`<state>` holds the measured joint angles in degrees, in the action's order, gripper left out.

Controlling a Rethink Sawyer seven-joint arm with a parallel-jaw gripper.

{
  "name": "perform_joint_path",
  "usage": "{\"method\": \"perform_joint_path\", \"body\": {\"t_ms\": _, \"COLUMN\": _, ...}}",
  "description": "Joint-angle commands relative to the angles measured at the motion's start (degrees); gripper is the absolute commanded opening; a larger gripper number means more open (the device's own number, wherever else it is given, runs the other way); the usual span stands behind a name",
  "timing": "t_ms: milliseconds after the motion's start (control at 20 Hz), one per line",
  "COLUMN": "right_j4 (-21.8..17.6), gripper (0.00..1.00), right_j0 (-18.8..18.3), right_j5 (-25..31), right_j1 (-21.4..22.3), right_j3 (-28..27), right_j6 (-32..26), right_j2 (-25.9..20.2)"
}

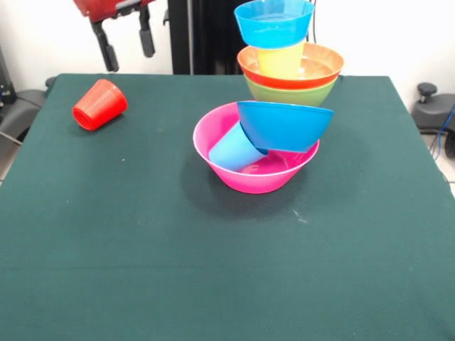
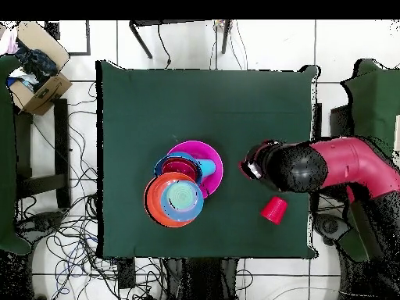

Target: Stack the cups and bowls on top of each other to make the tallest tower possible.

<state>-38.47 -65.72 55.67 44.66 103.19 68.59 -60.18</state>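
The large pink bowl (image 1: 259,177) stands mid-table, also in the overhead view (image 2: 212,152). In it a light blue cup (image 1: 236,149) lies on its side, and a large blue bowl (image 1: 284,124) leans tilted on its rim. Behind it stands a separate pile: green bowl (image 1: 291,94), orange bowl (image 1: 323,67), yellow cup (image 1: 281,60), small blue bowl (image 1: 274,23) on top. A red cup (image 1: 99,104) lies on its side at the far left, at the lower right in the overhead view (image 2: 273,209). My gripper (image 1: 126,42) hangs open and empty above the red cup.
In the overhead view the arm (image 2: 344,168) reaches over the table's right edge. A cardboard box (image 2: 39,70) sits off the table's top left. Cables lie on the floor around the green table (image 1: 142,249).
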Motion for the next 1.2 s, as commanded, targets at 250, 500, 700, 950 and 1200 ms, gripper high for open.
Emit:
{"method": "perform_joint_path", "body": {"t_ms": 250, "right_j4": -11.56, "gripper": 1.0, "right_j0": 0.69, "right_j5": -7.97, "right_j1": -3.46, "right_j3": 10.4, "right_j6": -7.74, "right_j2": 2.89}}
{"method": "perform_joint_path", "body": {"t_ms": 500, "right_j4": -12.62, "gripper": 1.0, "right_j0": 0.45, "right_j5": -7.9, "right_j1": -2.42, "right_j3": 12.14, "right_j6": -7.81, "right_j2": 3.14}}
{"method": "perform_joint_path", "body": {"t_ms": 700, "right_j4": -15.52, "gripper": 1.0, "right_j0": 0.92, "right_j5": -8.76, "right_j1": -0.48, "right_j3": 11.85, "right_j6": -8.76, "right_j2": 2.91}}
{"method": "perform_joint_path", "body": {"t_ms": 950, "right_j4": -18.4, "gripper": 1.0, "right_j0": -0.62, "right_j5": -12.82, "right_j1": 2.1, "right_j3": 12.58, "right_j6": -7.57, "right_j2": 1.65}}
{"method": "perform_joint_path", "body": {"t_ms": 1200, "right_j4": -23.05, "gripper": 1.0, "right_j0": -0.72, "right_j5": -17.31, "right_j1": 8.33, "right_j3": 15.66, "right_j6": -4.67, "right_j2": 1.63}}
